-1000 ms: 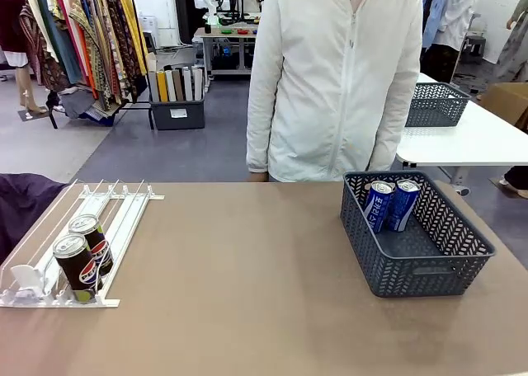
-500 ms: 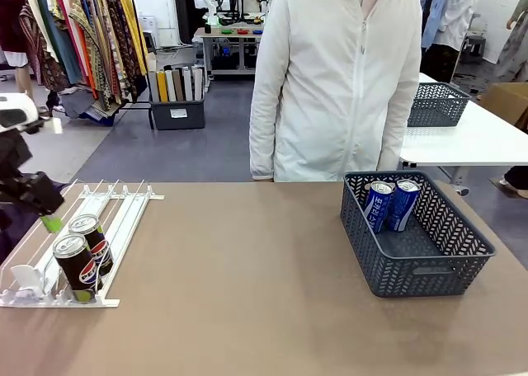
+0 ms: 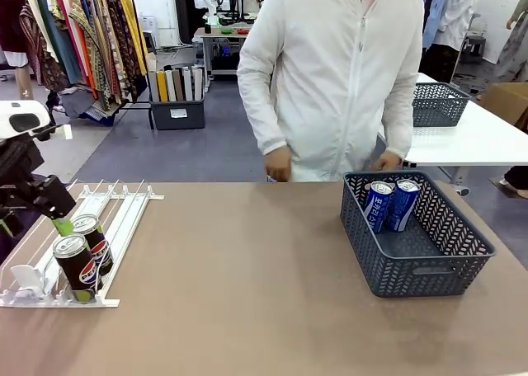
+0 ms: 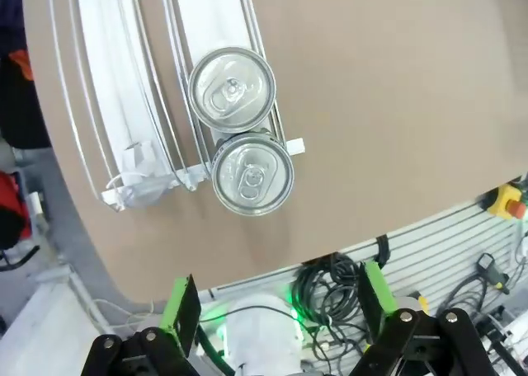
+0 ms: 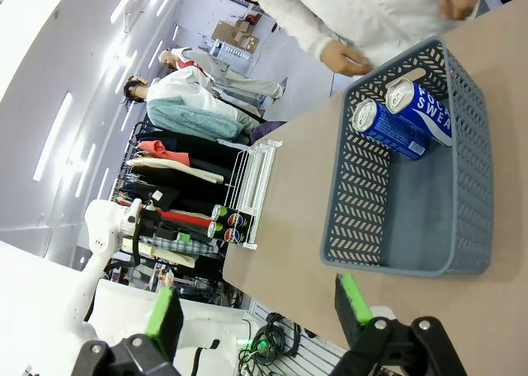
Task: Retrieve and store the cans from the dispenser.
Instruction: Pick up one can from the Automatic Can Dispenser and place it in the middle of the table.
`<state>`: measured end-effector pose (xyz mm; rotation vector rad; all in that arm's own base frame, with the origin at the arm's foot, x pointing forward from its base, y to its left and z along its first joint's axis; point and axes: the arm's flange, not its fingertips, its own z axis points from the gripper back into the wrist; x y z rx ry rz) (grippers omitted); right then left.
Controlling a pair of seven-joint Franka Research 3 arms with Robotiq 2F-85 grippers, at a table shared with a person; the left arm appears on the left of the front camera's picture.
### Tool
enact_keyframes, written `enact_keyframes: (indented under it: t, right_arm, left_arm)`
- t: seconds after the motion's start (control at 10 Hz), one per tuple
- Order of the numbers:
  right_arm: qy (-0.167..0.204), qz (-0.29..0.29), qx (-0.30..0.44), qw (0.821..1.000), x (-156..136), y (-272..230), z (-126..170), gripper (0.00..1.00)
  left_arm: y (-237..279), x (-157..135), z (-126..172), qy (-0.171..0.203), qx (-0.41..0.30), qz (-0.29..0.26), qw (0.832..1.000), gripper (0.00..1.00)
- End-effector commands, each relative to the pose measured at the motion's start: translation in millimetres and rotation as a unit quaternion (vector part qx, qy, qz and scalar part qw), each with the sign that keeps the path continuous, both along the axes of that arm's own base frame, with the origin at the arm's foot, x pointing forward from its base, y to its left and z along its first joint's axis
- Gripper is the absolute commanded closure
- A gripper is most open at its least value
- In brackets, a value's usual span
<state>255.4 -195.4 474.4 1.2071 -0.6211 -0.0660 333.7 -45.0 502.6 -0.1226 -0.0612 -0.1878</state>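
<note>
Two black Pepsi cans (image 3: pixel 87 237) (image 3: pixel 76 267) stand one behind the other in a lane of the white dispenser (image 3: pixel 124 209) at the table's left. From above, their silver tops (image 4: pixel 232 89) (image 4: pixel 252 173) sit at the dispenser's (image 4: pixel 107 79) front end. My left gripper (image 3: pixel 35 221) hovers open just behind and left of the cans, its fingers (image 4: pixel 180 302) spread wide with nothing between them. My right gripper (image 5: pixel 258 306) is open and empty, well back from the grey mesh basket (image 5: pixel 363 186). Two blue cans (image 3: pixel 378 204) (image 3: pixel 403 203) lean inside the basket (image 3: pixel 429 269).
A person in a white jacket stands at the far edge, both hands just beyond it. A small white pusher block (image 3: pixel 23 279) sits in the dispenser's leftmost lane.
My left arm has come in from the left and now hangs over the dispenser beside the cans. The person has shifted and brought both hands forward to the table's far edge.
</note>
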Motion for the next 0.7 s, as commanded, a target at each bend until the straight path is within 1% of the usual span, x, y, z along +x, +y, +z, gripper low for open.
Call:
enact_keyframes:
  t: [0.0, 0.1, 0.2, 0.4, 0.5, 0.6]
  right_arm:
    - [-0.016, -0.003, 0.007, 1.000, 3, 0, 2, 0.00]
    - [-0.016, -0.003, 0.007, 1.000, 3, 0, 2, 0.00]
    - [-0.016, -0.003, 0.007, 1.000, 3, 0, 2, 0.00]
    - [-0.016, -0.003, 0.007, 1.000, 3, 0, 2, 0.00]
    - [-0.016, -0.003, 0.007, 1.000, 3, 0, 2, 0.00]
    - [-0.016, -0.003, 0.007, 1.000, 3, 0, 2, 0.00]
  left_arm:
    - [-7, 14, -29, -0.017, 0.022, 0.044, 0.999, 0.00]
    - [-9, 20, -43, -0.026, 0.026, 0.062, 0.997, 0.00]
    - [-9, 23, -52, -0.023, 0.019, 0.062, 0.998, 0.00]
    - [-13, 28, -61, -0.028, 0.010, 0.066, 0.997, 0.00]
    - [-16, 31, -67, -0.033, 0.015, 0.078, 0.996, 0.00]
    - [-17, 36, -75, -0.019, 0.023, 0.079, 0.996, 0.00]
